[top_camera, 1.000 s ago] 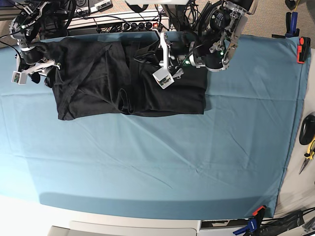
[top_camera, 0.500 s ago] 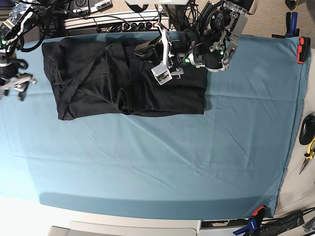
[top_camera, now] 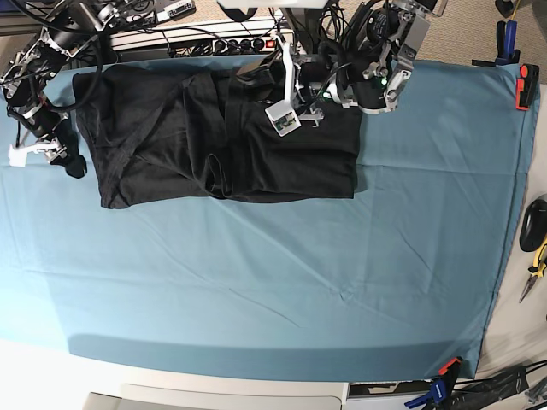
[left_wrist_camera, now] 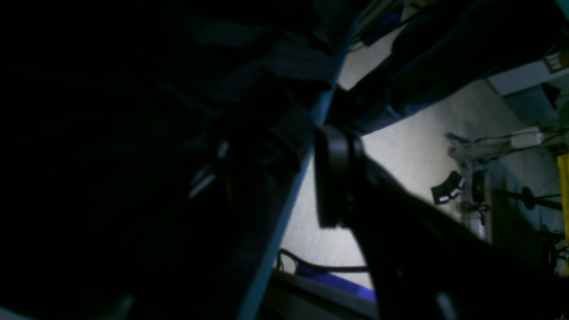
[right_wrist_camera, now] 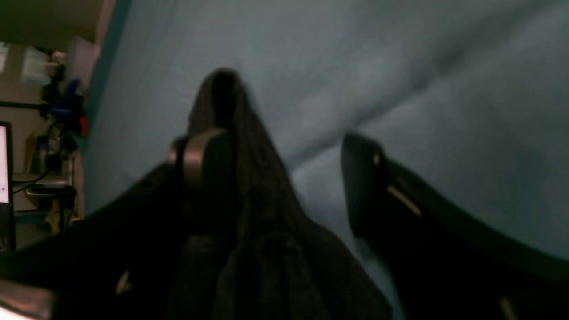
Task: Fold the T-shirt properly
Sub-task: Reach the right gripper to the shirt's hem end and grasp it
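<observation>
Right fingers (right_wrist_camera: 284, 178) spread, T-shirt (right_wrist_camera: 249, 186) fold between; left fingers part open, over T-shirt's top edge.

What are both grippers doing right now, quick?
Left gripper: over the T-shirt; part open.
Right gripper: open, holding nothing, above the cloth.

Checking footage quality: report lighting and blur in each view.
Base view: evenly lit and sharp, T-shirt folds readable on the teal cloth. Left wrist view: very dark, nearly silhouetted against a bright background. Right wrist view: dim and blurred, cloth creases soft.
</observation>
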Controlling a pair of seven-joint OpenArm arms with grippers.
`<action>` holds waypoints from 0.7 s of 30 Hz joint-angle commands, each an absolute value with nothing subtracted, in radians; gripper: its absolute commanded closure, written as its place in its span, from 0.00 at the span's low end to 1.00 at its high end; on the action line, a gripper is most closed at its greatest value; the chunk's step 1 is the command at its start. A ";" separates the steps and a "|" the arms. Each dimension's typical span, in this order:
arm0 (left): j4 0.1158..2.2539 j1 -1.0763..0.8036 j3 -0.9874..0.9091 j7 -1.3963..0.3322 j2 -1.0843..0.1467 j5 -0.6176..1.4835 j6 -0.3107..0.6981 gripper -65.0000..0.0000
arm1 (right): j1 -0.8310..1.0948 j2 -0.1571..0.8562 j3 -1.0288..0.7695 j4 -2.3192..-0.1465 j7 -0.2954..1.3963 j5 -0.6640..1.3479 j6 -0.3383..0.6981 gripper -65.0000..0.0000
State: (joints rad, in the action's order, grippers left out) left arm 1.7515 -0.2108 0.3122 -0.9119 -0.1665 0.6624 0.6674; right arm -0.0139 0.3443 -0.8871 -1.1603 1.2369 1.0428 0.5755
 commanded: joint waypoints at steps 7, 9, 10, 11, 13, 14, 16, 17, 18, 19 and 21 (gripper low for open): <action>1.767 -0.208 0.311 -0.868 -0.161 0.683 0.674 0.60 | 0.034 0.445 -0.702 -1.170 1.317 1.106 0.604 0.41; 1.767 -0.208 0.311 -0.868 -0.161 0.683 0.674 0.60 | 0.039 0.452 -0.657 -1.170 1.332 1.111 0.606 0.41; 1.767 -0.208 0.311 -0.868 -0.161 0.682 0.674 0.60 | 0.039 0.452 -0.641 -1.170 1.336 1.111 0.606 0.41; 1.767 -0.208 0.311 -0.868 -0.161 0.679 0.674 0.60 | 0.039 0.451 -0.626 -1.170 1.337 1.113 0.606 0.41; 1.767 -0.208 0.311 -0.866 -0.160 0.671 0.674 0.60 | 0.039 0.451 -0.600 -1.170 1.352 1.146 0.606 0.41; 1.767 -0.208 0.311 -0.864 -0.161 0.667 0.673 0.60 | 0.039 0.451 -0.588 -1.170 1.361 1.158 0.611 0.41; 1.767 -0.208 0.311 -0.863 -0.161 0.657 0.673 0.60 | 0.039 0.451 -0.569 -1.170 1.375 1.163 0.615 0.41; 1.767 -0.208 0.311 -0.863 -0.161 0.656 0.670 0.60 | 0.039 0.451 -0.562 -1.170 1.381 1.163 0.615 0.41; 1.767 -0.208 0.311 -0.863 -0.161 0.656 0.670 0.60 | 0.039 0.451 -0.558 -1.170 1.383 1.163 0.615 0.41; 1.767 -0.208 0.311 -0.863 -0.160 0.657 0.670 0.60 | 0.039 0.451 -0.555 -1.170 1.383 1.163 0.615 0.41; 1.767 -0.208 0.311 -0.863 -0.161 0.657 0.670 0.60 | 0.039 0.451 -0.555 -1.170 1.384 1.163 0.614 0.41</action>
State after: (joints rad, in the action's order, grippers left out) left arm 1.7515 -0.2131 0.3122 -0.8890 -0.1661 0.6388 0.6636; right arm 0.0383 0.4404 -0.5613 -1.1660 1.3319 1.2049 0.6224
